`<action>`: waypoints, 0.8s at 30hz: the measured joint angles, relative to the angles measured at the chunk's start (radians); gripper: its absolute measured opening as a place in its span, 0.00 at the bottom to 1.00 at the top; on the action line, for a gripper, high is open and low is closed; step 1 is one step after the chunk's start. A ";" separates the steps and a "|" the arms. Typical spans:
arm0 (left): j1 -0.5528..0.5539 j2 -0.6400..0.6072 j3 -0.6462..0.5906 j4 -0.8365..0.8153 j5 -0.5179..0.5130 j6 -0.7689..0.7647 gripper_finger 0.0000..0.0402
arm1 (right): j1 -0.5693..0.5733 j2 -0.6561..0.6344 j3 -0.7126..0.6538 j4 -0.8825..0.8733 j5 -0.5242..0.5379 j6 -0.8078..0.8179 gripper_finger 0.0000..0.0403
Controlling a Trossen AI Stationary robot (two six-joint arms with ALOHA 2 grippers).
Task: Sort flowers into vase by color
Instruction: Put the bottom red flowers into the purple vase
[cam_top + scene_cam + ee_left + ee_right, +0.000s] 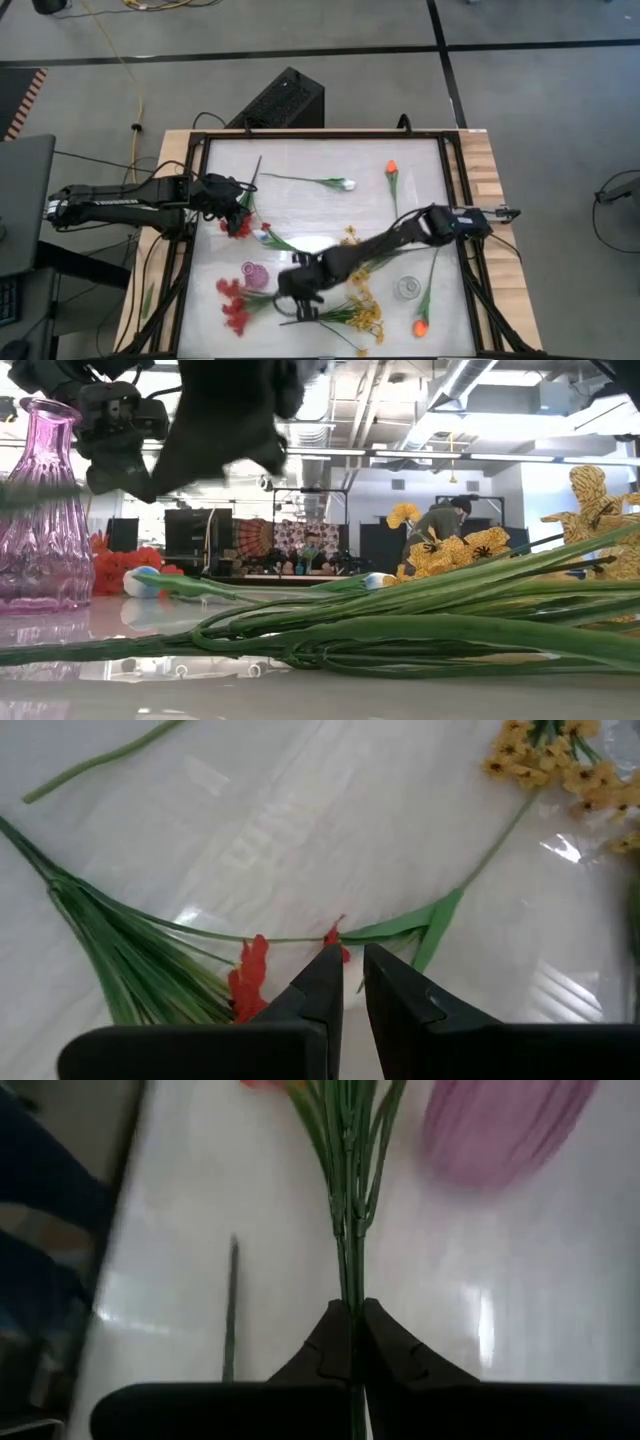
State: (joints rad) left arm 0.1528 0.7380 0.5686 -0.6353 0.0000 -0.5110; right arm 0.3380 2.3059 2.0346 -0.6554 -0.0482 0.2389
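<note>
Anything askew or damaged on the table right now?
Nothing damaged or spilled. The pink ribbed glass vase stands upright and holds no flowers. The right gripper is shut on a green-stemmed red flower. The left gripper hangs over another red flower.

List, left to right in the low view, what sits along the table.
Pink glass vase → red blossom cluster → white bud → yellow flower spray.
</note>
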 joint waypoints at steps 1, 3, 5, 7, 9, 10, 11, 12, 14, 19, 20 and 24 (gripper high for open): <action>0.000 0.000 0.000 0.000 -0.007 0.000 0.08 | -0.009 -0.021 0.001 0.005 -0.012 -0.026 0.07; 0.000 0.000 0.000 0.000 -0.017 -0.001 0.08 | -0.025 -0.065 -0.002 0.005 -0.037 -0.079 0.07; 0.000 0.000 0.000 -0.002 -0.026 -0.005 0.08 | -0.037 -0.116 -0.025 0.014 -0.067 -0.135 0.07; 0.000 0.000 0.000 -0.002 -0.041 -0.011 0.08 | -0.058 -0.171 -0.085 0.063 -0.127 -0.182 0.07; 0.000 0.000 0.000 -0.004 -0.056 -0.023 0.08 | -0.090 -0.236 -0.175 0.167 -0.214 -0.203 0.07; 0.000 0.000 0.000 -0.005 -0.065 -0.034 0.08 | -0.110 -0.272 -0.229 0.241 -0.261 -0.203 0.07; 0.000 0.000 0.000 -0.005 -0.074 -0.048 0.08 | -0.130 -0.307 -0.285 0.333 -0.298 -0.196 0.07; 0.000 0.000 0.000 -0.006 -0.083 -0.062 0.08 | -0.150 -0.344 -0.345 0.445 -0.327 -0.182 0.07; 0.000 0.000 0.000 -0.006 -0.100 -0.088 0.08 | -0.183 -0.399 -0.456 0.707 -0.361 -0.133 0.07; 0.000 0.000 0.000 -0.005 -0.142 -0.153 0.08 | -0.216 -0.405 -0.625 1.339 -0.373 -0.028 0.07; 0.000 0.000 0.000 -0.005 -0.149 -0.165 0.08 | -0.216 -0.383 -0.629 1.422 -0.374 -0.020 0.07; 0.000 0.000 0.000 -0.003 -0.177 -0.191 0.08 | -0.215 -0.290 -0.613 1.640 -0.374 0.026 0.07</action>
State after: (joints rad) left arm 0.1528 0.7380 0.5686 -0.6388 -0.1769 -0.7022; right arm 0.1226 2.0159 1.4217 0.9848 -0.4225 0.2653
